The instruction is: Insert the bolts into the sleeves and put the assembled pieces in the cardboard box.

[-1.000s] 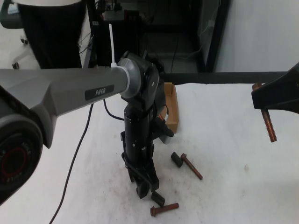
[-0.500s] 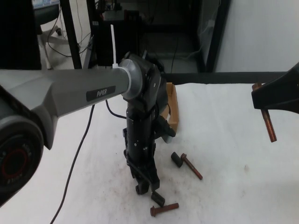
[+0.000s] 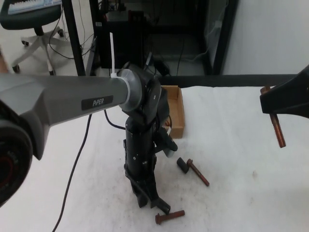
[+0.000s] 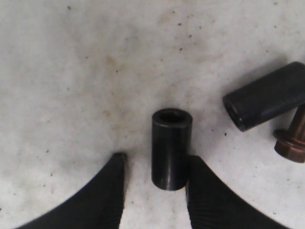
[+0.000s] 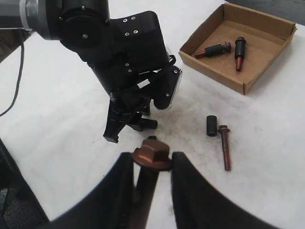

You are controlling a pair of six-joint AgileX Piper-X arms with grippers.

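A black sleeve (image 4: 171, 149) lies on the white bench between the fingers of my open left gripper (image 4: 157, 160), close to one finger (image 4: 212, 200). My left gripper (image 3: 144, 200) points down at the bench's front. A second sleeve (image 4: 266, 101) lies just beside it, with a rusty bolt's head (image 4: 291, 143) at its end; both are in the high view, the sleeve (image 3: 163, 207) and the bolt (image 3: 170, 216). My right gripper (image 5: 151, 164) is shut on a rusty bolt (image 5: 151, 155), held high at the right (image 3: 277, 128). The cardboard box (image 5: 267, 21) holds two assembled pieces (image 5: 212, 49).
Another loose sleeve (image 3: 182, 165) and bolt (image 3: 199, 173) lie side by side at mid bench, right of the left arm. The cardboard box (image 3: 177, 126) stands behind the left arm. A black cable (image 3: 77, 164) trails over the bench's left part.
The left arm has leaned a little to the left and its gripper has sunk closer to the bench. The right gripper and its bolt have kept still.
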